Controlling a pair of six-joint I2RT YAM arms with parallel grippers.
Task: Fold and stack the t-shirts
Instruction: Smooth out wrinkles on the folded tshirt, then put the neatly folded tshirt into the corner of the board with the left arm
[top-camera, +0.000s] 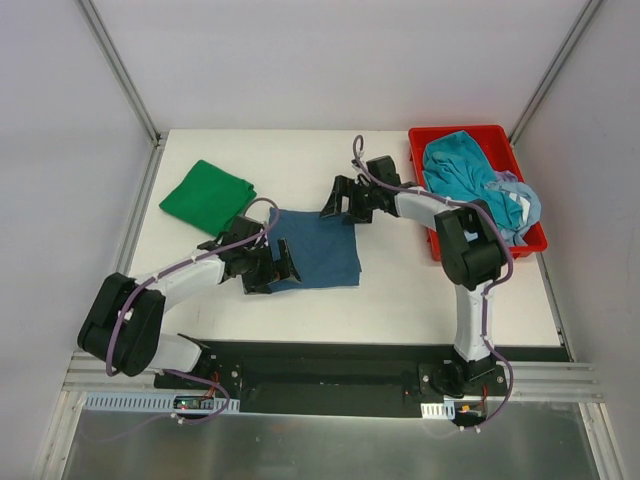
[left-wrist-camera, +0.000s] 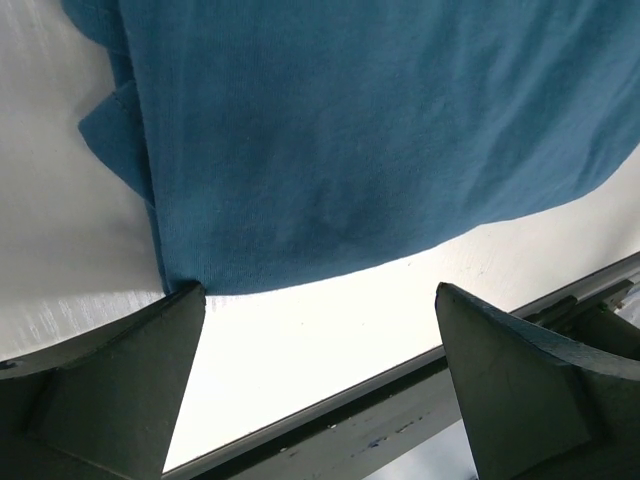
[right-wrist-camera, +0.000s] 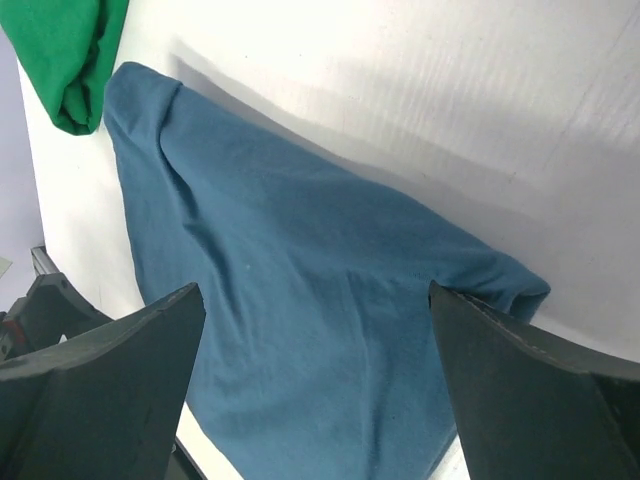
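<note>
Where the left claw (top-camera: 274, 269) hangs, the blue t-shirt (top-camera: 322, 245) is partly hidden.

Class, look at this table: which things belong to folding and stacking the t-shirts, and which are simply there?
Belong to the job:
- blue t-shirt, lying mid-table
- green t-shirt, folded
- teal t-shirt and pale blue t-shirt, heaped in the red bin

Simply there:
- red bin, only a container
- white table

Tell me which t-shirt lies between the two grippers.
The dark blue t-shirt, flat mid-table; the green one sits folded apart, the teal one lies in the red bin.
</note>
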